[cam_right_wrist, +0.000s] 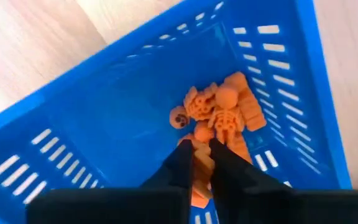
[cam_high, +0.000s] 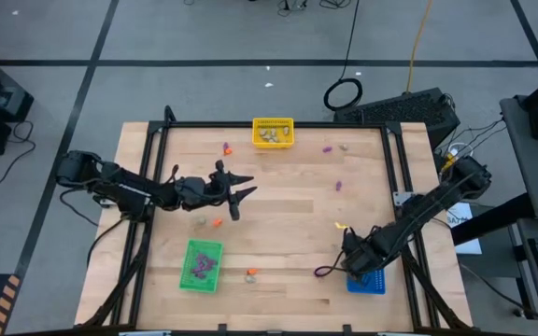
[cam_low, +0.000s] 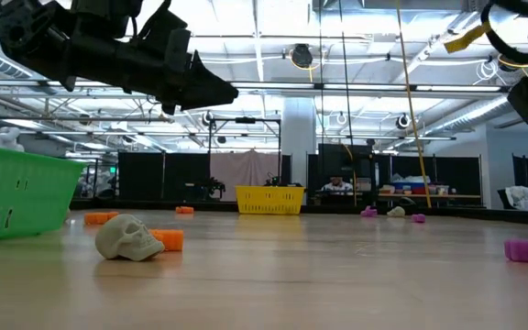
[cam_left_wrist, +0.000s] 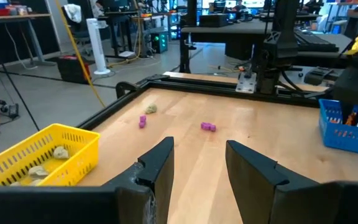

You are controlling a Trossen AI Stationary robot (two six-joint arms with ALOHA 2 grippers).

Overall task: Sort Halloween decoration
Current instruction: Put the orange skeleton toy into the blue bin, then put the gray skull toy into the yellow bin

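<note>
A lab hall: ceiling strip lights [cam_low: 273, 55], workbenches [cam_left_wrist: 17, 15], cables [cam_high: 344, 93].

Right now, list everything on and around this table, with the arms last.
Yellow bin: one, yellow, far edge of the table, pale trinkets inside.
Green bin: one, green, near left, purple trinkets inside.
Blue bin: one, blue, near right, orange trinkets inside.
Loose pale grey-tan pieces: three, a skull on the table beside an orange piece, one above the green bin, one at the far right.
Loose purple pieces: several, scattered on the right half and far side.
Loose orange pieces: a few, near the green bin.
Left gripper: raised over the table's left half, open, empty.
Right gripper: in the blue bin, fingers nearly closed around an orange piece; whether it grips is unclear.
</note>
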